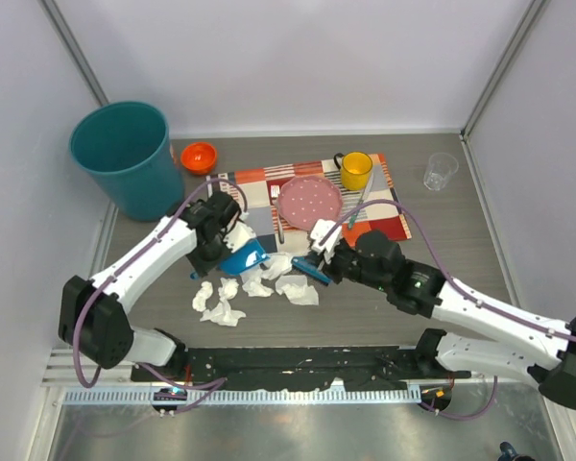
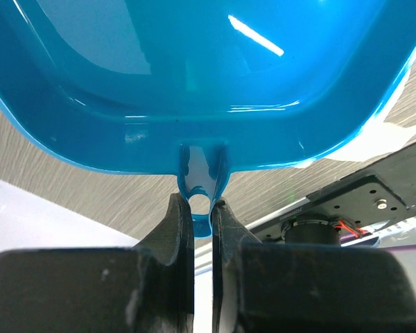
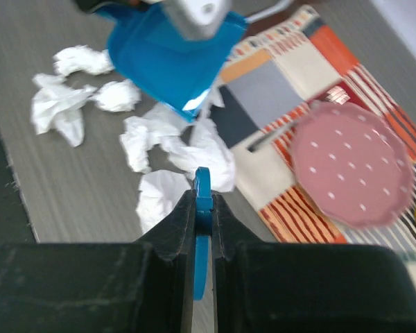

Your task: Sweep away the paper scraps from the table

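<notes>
Several white crumpled paper scraps [image 1: 219,303] lie on the grey wood-grain table [image 1: 365,307] between the arms, more of them [image 1: 298,288] near the left gripper; they also show in the right wrist view [image 3: 168,139]. My left gripper [image 1: 221,250] is shut on the handle of a blue dustpan [image 1: 242,256], whose pan fills the left wrist view [image 2: 208,69] above the gripper [image 2: 202,205]. My right gripper [image 1: 324,259] is shut on a thin blue brush handle [image 3: 203,184], its head [image 1: 310,273] next to the scraps. The dustpan's mouth [image 3: 166,62] faces the scraps.
A teal bin [image 1: 125,154] stands at the back left, an orange bowl [image 1: 199,156] beside it. A patchwork placemat [image 1: 389,223] carries a pink plate [image 1: 309,202], a yellow mug [image 1: 355,170] and cutlery. A clear cup [image 1: 440,171] stands at the back right.
</notes>
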You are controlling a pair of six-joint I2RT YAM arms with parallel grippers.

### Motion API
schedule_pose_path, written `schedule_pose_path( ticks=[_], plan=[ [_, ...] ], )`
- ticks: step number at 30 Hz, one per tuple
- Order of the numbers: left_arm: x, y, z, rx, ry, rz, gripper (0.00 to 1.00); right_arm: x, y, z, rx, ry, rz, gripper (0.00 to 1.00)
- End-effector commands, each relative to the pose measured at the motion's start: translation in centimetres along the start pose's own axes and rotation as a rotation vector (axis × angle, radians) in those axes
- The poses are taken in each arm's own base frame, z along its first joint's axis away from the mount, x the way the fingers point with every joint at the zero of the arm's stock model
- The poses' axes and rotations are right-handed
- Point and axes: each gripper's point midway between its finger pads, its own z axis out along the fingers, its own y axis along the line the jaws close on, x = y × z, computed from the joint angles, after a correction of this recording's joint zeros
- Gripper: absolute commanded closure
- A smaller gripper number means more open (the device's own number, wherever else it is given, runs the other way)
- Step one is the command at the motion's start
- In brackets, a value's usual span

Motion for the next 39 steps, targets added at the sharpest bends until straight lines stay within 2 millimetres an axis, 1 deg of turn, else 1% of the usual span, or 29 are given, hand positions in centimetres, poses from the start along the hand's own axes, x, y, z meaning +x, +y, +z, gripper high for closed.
schedule_pose_path(
  ticks=[1, 2, 3, 4, 5, 6, 7, 8, 9, 10, 11, 12, 14, 15, 17, 18, 19, 20, 22, 26, 27, 29, 30, 31, 32, 33, 34, 36, 39],
  plan=[
    [-1.9, -0.9, 0.4, 0.022, -0.01, 0.029, 1.0, -1.8, -6.9, -4.7, 0.448, -0.006, 0.222, 0.99],
    [-1.7, -1.1, 0.6, 0.02, 0.011, 0.046, 1.0, -1.9, -8.3, -5.8, 0.545, -0.003, 0.271, 0.99],
    [-1.4, -1.0, 0.7, 0.019, 0.029, 0.07, 1.0, -0.6, -9.1, -7.0, 0.653, 0.046, 0.384, 0.99],
    [-1.2, -0.9, 0.8, 0.015, 0.039, 0.083, 1.0, -1.1, -10.8, -8.7, 0.782, 0.052, 0.42, 0.99],
    [-0.2, -0.6, 0.8, 0.002, 0.076, 0.103, 1.0, -0.6, -10.9, -9.1, 0.817, 0.084, 0.447, 0.99],
    [0.2, -0.4, 0.7, -0.007, 0.087, 0.135, 1.0, 1.0, -10.6, -9.7, 0.839, 0.155, 0.469, 0.99],
    [0.8, -0.3, 0.6, -0.014, 0.103, 0.151, 1.0, 1.1, -10.3, -9.6, 0.849, 0.148, 0.548, 0.99],
    [1.5, -0.1, 0.5, -0.028, 0.131, 0.169, 1.0, 2.2, -9.8, -9.1, 0.853, 0.19, 0.579, 0.99],
    [2.4, -0.2, 0.2, -0.018, 0.162, 0.19, 1.0, 3.5, -9.3, -9.4, 0.86, 0.249, 0.591, 0.99],
    [2.9, -0.4, -0.2, -0.008, 0.17, 0.194, 1.0, 4.0, -8.9, -9.1, 0.88, 0.255, 0.662, 0.99],
    [3.2, -0.7, -0.5, 0.011, 0.178, 0.199, 1.0, 4.9, -8.5, -8.8, 0.89, 0.296, 0.676, 0.99],
    [4.2, -1.8, -1.0, 0.065, 0.208, 0.205, 1.0, 5.8, -8.0, -9.0, 0.892, 0.34, 0.686, 0.99],
    [5.0, -2.6, -1.4, 0.09, 0.224, 0.217, 1.0, 6.7, -6.7, -8.1, 0.866, 0.373, 0.753, 0.99],
    [5.2, -3.5, -1.4, 0.109, 0.232, 0.245, 1.0, 7.0, -6.2, -7.7, 0.855, 0.382, 0.772, 0.99],
    [5.7, -4.9, -1.2, 0.144, 0.251, 0.26, 1.0, 7.0, -5.2, -6.6, 0.821, 0.37, 0.823, 0.99],
    [5.8, -5.9, -1.0, 0.173, 0.256, 0.274, 1.0, 7.5, -4.7, -6.3, 0.809, 0.374, 0.827, 0.99],
    [5.9, -6.9, -0.8, 0.18, 0.273, 0.305, 1.0, 7.5, -4.1, -5.8, 0.79, 0.37, 0.83, 0.99],
    [6.0, -7.4, -0.4, 0.179, 0.3, 0.33, 1.0, 7.5, -4.0, -5.3, 0.785, 0.352, 0.845, 0.99],
    [6.3, -7.4, 0.5, 0.134, 0.34, 0.375, 1.0, 8.0, -3.7, -4.9, 0.785, 0.359, 0.846, 0.99],
    [6.3, -7.2, 1.9, 0.126, 0.405, 0.403, 1.0, 7.9, -3.2, -3.8, 0.775, 0.329, 0.841, 0.99],
    [6.2, -7.1, 2.1, 0.127, 0.413, 0.406, 1.0, 8.3, -3.0, -3.6, 0.771, 0.335, 0.835, 0.99],
    [5.2, -7.2, 2.5, 0.129, 0.401, 0.402, 1.0, 8.8, -2.6, -2.7, 0.759, 0.342, 0.831, 0.99],
    [5.0, -7.3, 3.0, 0.137, 0.423, 0.406, 1.0, 9.2, -2.5, -2.5, 0.75, 0.352, 0.817, 0.99],
    [4.3, -7.4, 3.1, 0.14, 0.414, 0.404, 1.0, 9.3, -2.3, -2.1, 0.74, 0.351, 0.826, 0.99],
    [3.8, -7.5, 3.5, 0.147, 0.406, 0.4, 1.0, 9.0, -2.3, -1.6, 0.729, 0.326, 0.837, 0.99],
    [3.6, -7.6, 3.9, 0.152, 0.417, 0.401, 1.0, 9.2, -2.1, -1.3, 0.718, 0.32, 0.841, 0.99],
    [3.1, -7.6, 4.1, 0.151, 0.409, 0.4, 1.0, 8.5, -2.1, -0.7, 0.702, 0.283, 0.859, 0.99],
    [2.7, -7.7, 4.7, 0.156, 0.411, 0.399, 1.0, 8.1, -2.0, -0.1, 0.679, 0.258, 0.857, 0.99],
    [2.2, -7.7, 5.2, 0.153, 0.4, 0.395, 1.0, 7.0, -2.2, 1.3, 0.646, 0.206, 0.838, 0.99]
  ],
)
